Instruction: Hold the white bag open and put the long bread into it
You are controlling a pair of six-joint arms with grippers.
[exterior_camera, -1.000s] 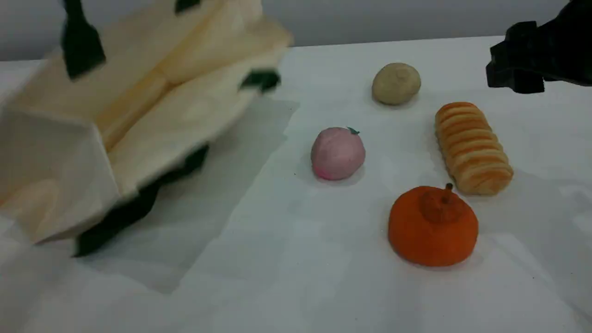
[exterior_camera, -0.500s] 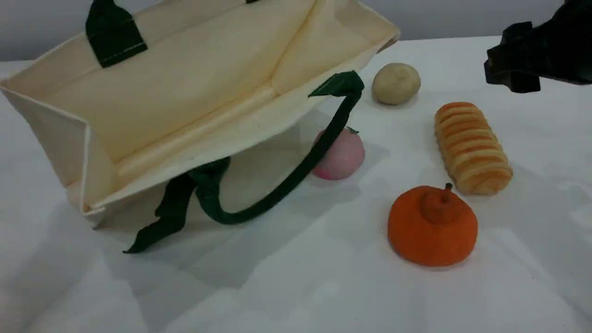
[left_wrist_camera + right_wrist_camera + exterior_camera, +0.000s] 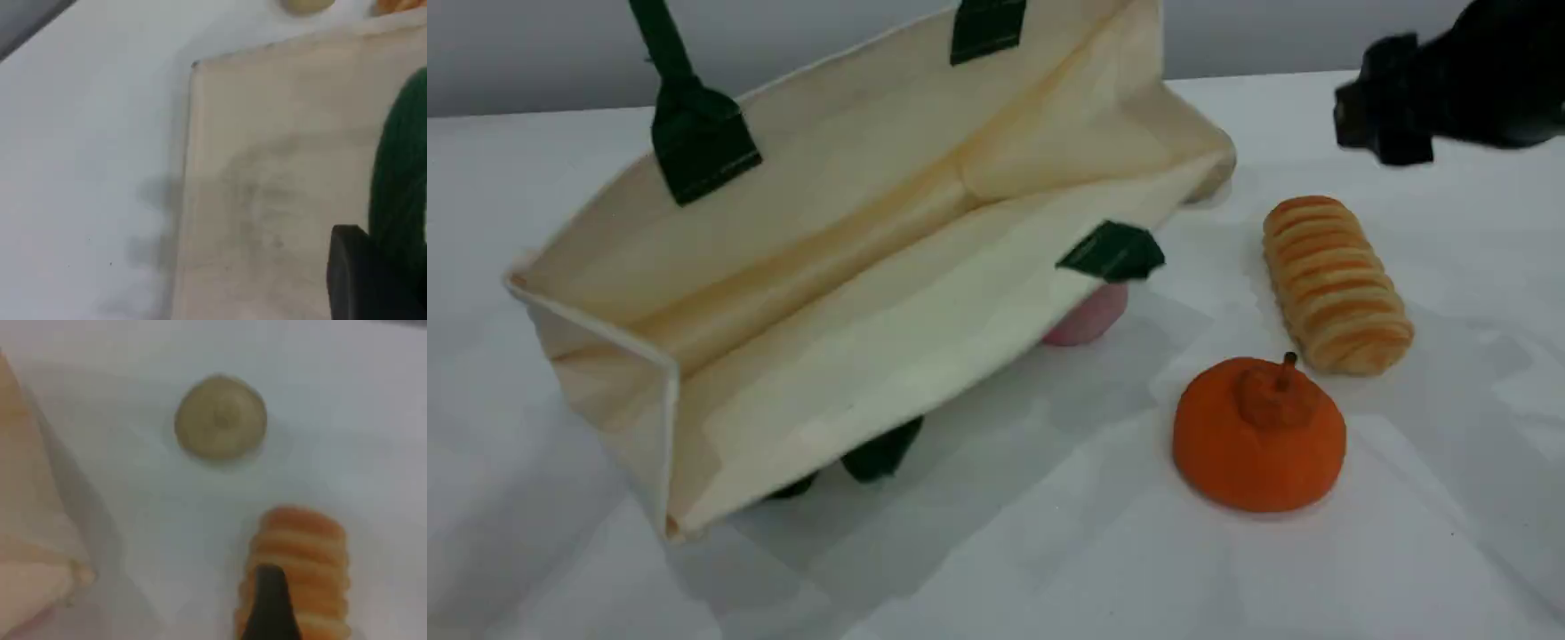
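White bag [image 3: 854, 293] tipped open, long bread [image 3: 1336, 283] outside it

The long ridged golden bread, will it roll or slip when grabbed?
The oblong golden ridged loaf looks rounded and lies flat, so a sideways nudge may roll it. Its crosswise ridges probably help grip.

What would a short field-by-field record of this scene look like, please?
white bag: tilted, mouth open toward camera, held up by its green handle
left gripper: shut on the bag's handle
right gripper: open, above the long bread, not touching
long bread: on the table, outside the bag
other items: orange ball, pink ball partly behind bag, beige bun
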